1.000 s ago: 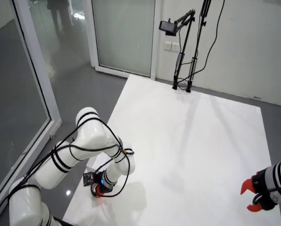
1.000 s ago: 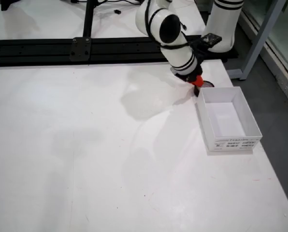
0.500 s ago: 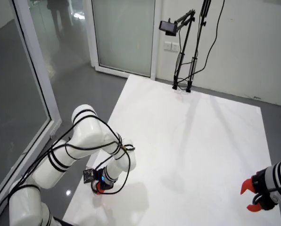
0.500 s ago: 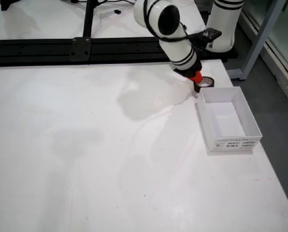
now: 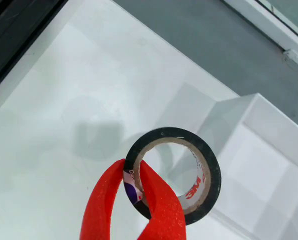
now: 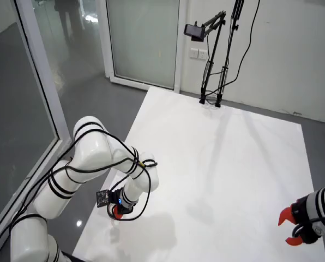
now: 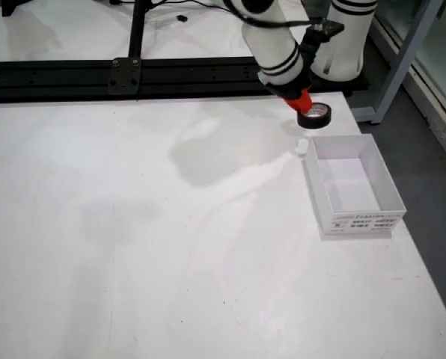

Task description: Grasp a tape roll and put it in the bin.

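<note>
Working from left to right in the view that rides on the gripper: the bare white table [image 5: 44, 125] fills the left half, and low at centre the red gripper [image 5: 131, 187] has its two fingers [image 5: 105, 205] pinching one wall of the black tape roll [image 5: 173, 173], one finger outside the ring and one inside the cardboard core. The roll hangs clear of the table surface, with a soft shadow beneath and to its left, so it appears lifted. To the right lies the white bin [image 5: 269, 165], open-topped, its near corner just beyond the roll's edge; the roll is not yet over the opening. In the view from the side, the roll [image 7: 313, 114] is seen held at the arm's tip, above the table and just beyond the far wall of the bin [image 7: 352, 183]. Assessment of the item: a small, light, stiff ring that should keep its shape under pressure; the outer face looks glossy and may slip, so the through-the-wall hold is judged the sound one, as the core gives the inner finger a rougher face. The hold is off-centre, so some swing is possible.
</note>
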You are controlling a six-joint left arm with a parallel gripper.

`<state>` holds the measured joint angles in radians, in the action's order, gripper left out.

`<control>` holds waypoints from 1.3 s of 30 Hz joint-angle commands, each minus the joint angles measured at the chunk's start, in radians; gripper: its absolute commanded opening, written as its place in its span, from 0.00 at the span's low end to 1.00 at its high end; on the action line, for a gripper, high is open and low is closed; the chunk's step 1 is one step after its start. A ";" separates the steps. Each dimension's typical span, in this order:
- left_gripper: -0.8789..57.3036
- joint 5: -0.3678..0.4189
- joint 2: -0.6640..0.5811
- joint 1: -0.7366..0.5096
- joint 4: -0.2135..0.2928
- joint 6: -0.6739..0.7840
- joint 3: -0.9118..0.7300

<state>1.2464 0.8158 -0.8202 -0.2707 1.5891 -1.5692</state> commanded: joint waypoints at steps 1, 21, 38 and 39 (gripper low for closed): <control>0.00 0.053 -0.205 0.049 -0.064 0.000 0.000; 0.00 -0.039 -0.205 0.279 -0.180 -0.012 0.003; 0.00 -0.139 -0.116 0.282 -0.179 -0.012 0.008; 0.00 -0.144 -0.116 0.282 -0.179 -0.011 0.008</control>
<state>1.1776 0.6627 -0.5768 -0.4287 1.5782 -1.5643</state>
